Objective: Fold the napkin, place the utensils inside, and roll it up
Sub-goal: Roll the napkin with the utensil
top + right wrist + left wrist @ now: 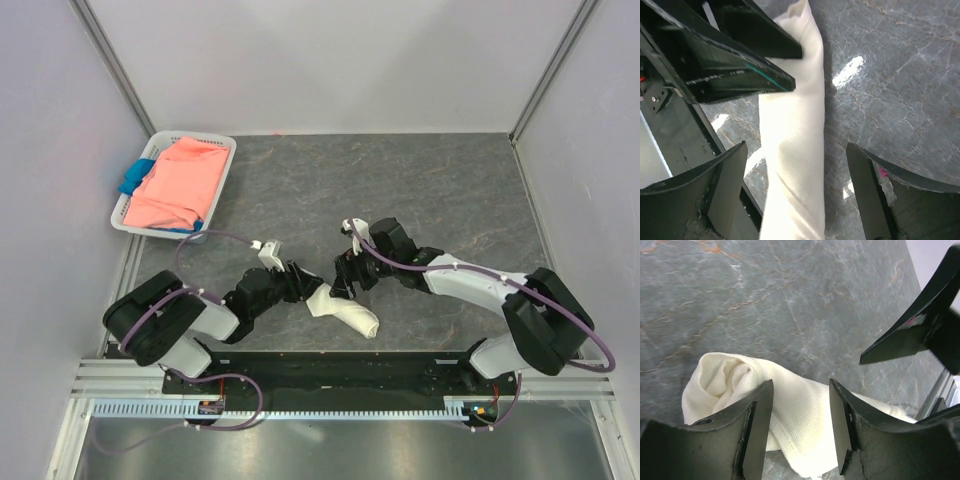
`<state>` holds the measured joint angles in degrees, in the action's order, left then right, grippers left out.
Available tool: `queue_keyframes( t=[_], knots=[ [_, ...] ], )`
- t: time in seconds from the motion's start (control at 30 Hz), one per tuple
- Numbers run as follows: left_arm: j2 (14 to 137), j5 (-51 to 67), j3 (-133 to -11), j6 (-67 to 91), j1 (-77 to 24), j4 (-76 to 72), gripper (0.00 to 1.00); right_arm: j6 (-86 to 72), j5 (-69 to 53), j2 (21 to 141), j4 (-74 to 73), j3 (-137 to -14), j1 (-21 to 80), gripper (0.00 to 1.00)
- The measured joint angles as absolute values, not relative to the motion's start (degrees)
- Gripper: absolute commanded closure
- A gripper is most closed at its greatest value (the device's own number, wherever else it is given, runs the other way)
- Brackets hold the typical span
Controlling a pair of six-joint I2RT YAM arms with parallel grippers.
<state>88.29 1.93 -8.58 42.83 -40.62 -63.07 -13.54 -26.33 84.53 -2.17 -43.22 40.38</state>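
I see the napkin [343,312] lying on the desk [430,190] as a tight off-white roll, close to the near edge and between the two arms. It runs slantwise, from its upper end on the left down towards the right.

The left gripper [308,290] sits at the roll's left end. In its wrist view the jaws stand about half apart, and the spiralled end of the cloth shows just left of them. The roll passes under the gap and spreads out past both fingers [759,430]. I cannot tell whether they pinch the cloth or only rest over it.

The right gripper [345,283] hangs over the same end from the other side. Its jaws are spread wide, one on each side of the roll, with bare desk showing between each finger [727,190] and the cloth. It grips nothing.

At the far left corner a white basket [218,185] holds a salmon-pink cloth [178,180] with a blue cloth [133,178] beneath it, well apart from the arms.
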Motion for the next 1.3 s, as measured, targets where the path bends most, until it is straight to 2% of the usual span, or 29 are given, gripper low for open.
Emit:
queue_keyframes(
  t=[0.33,0.43,0.73,0.93,1.3],
  knots=[
    [71.05,1.93,-13.26,40.38,-42.52,-41.19,0.35,-13.74,-19.49,76.60,-4.43,-41.21,41.80,0.09],
    [64.62,0.08,-15.44,40.01,-42.52,-33.89,0.28,-14.09,-14.44,76.40,-5.08,-40.58,45.84,0.10],
    [46.70,-6.20,-22.48,39.18,-37.56,-8.21,0.25,-13.91,1.54,80.97,-5.04,-41.80,56.93,0.12],
    [42.22,-6.26,-24.05,38.63,-35.88,2.90,0.25,-11.68,6.68,87.15,-5.26,-44.95,60.25,0.12],
    [41.95,-5.85,-25.36,37.63,-35.29,9.45,0.24,-9.13,8.27,92.97,-5.13,-48.07,60.97,0.17]
  ],
)
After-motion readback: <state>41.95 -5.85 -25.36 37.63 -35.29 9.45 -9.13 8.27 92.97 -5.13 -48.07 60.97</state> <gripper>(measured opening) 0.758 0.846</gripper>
